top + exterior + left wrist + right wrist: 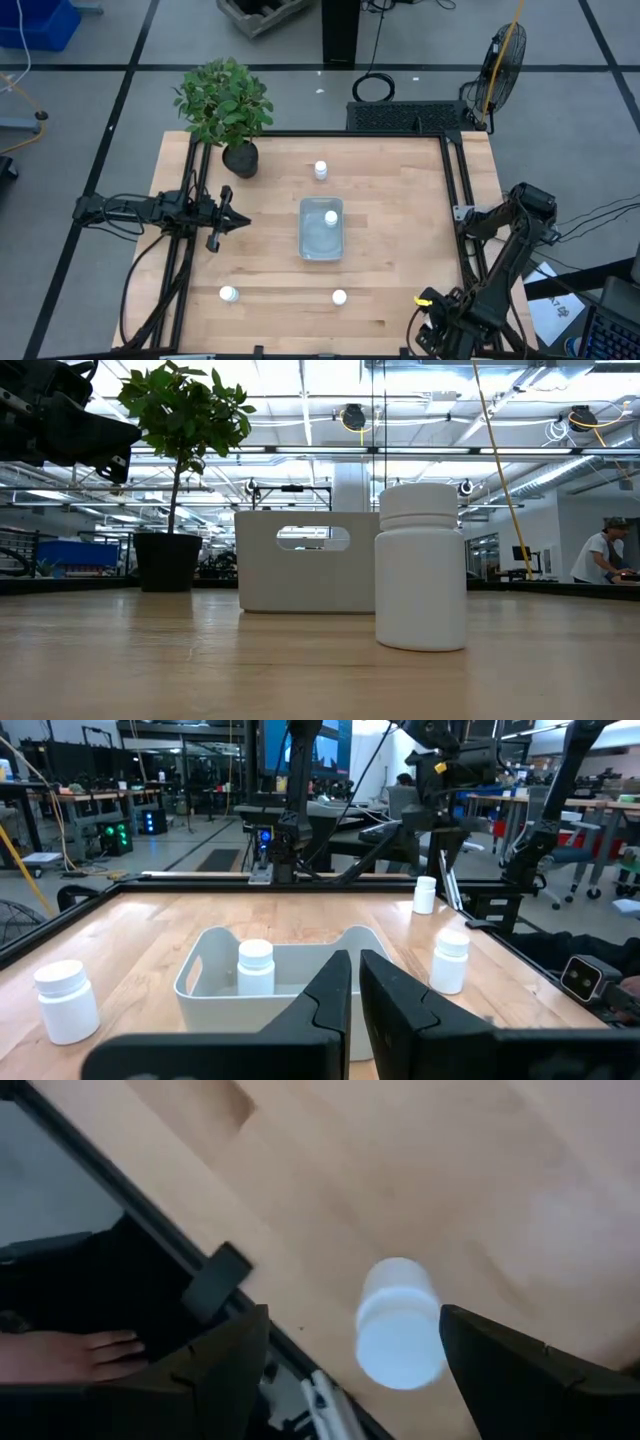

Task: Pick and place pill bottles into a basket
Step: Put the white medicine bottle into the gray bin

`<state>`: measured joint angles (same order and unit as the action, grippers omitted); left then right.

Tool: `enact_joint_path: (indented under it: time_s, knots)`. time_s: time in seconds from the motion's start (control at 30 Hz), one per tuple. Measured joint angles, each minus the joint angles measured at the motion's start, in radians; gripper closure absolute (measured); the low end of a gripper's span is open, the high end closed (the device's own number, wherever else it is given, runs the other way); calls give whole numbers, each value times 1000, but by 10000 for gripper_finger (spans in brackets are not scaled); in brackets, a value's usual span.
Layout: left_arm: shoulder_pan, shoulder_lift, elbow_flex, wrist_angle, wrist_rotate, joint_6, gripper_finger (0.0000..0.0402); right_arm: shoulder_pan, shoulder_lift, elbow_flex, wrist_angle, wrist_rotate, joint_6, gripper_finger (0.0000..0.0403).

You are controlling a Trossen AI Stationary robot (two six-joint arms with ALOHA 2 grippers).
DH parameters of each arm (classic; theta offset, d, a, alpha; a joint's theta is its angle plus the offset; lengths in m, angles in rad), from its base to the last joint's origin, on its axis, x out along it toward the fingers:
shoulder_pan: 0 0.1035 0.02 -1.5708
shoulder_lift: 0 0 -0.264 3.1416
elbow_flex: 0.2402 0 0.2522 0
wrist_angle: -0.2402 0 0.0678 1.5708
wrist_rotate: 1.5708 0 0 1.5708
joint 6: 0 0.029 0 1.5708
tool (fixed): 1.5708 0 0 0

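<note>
The pale basket (pixel 321 240) stands mid-table with one pill bottle (pixel 331 218) upright inside it. Other white pill bottles stand on the wood at the far side (pixel 320 170), near left (pixel 229 294) and near middle (pixel 340 297). One more pill bottle (pixel 398 1335) stands near the table's near right corner, hidden under the arm in the high view. My right gripper (pixel 350 1330) hangs open above it, pointing steeply down, one finger to each side and clear of it. My left gripper (pixel 235 222) waits shut, level, left of the basket.
A potted plant (pixel 225 110) stands at the far left corner. Black frame rails (pixel 462 200) run along the table's edges. A person's hand (pixel 90 1350) rests just beyond the table edge beside my right gripper. A fan (pixel 505 55) stands past the far right corner.
</note>
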<state>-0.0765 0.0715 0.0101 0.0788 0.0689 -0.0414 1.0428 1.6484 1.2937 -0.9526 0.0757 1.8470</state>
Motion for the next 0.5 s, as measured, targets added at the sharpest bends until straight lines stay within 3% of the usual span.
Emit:
enact_joint_path:
  time_s: [0.5]
  knots:
    - [0, 0, 0, 0, 0, 0, 371, 7, 0, -102, 147, -78, 53, 115]
